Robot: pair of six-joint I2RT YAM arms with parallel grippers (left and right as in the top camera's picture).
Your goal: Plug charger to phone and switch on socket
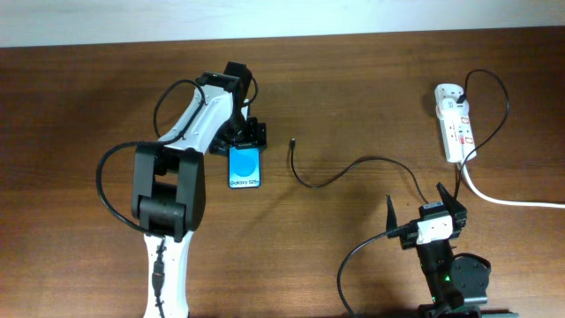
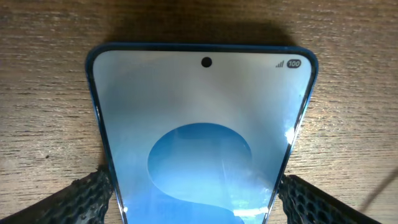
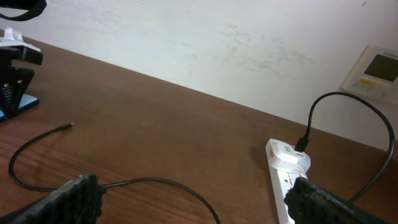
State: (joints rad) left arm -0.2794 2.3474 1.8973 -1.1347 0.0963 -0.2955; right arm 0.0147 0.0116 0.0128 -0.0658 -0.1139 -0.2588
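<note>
The phone (image 1: 245, 168) lies flat on the table with its blue screen up and fills the left wrist view (image 2: 199, 124). My left gripper (image 1: 247, 135) reaches over its far end, and both fingers (image 2: 198, 194) press against the phone's long edges. The charger (image 1: 311, 183) is a thin black cable. Its free plug tip (image 1: 292, 141) lies on the table right of the phone, apart from it. The cable runs right to the socket (image 1: 454, 124), also in the right wrist view (image 3: 281, 177). My right gripper (image 1: 422, 205) is open and empty (image 3: 193, 194), with the cable (image 3: 155, 182) lying below it.
The thick white cord (image 1: 508, 200) runs from the socket off the right edge. The socket's black plug (image 3: 303, 142) sits at its far end. A pale wall with a white panel (image 3: 374, 71) stands behind the table.
</note>
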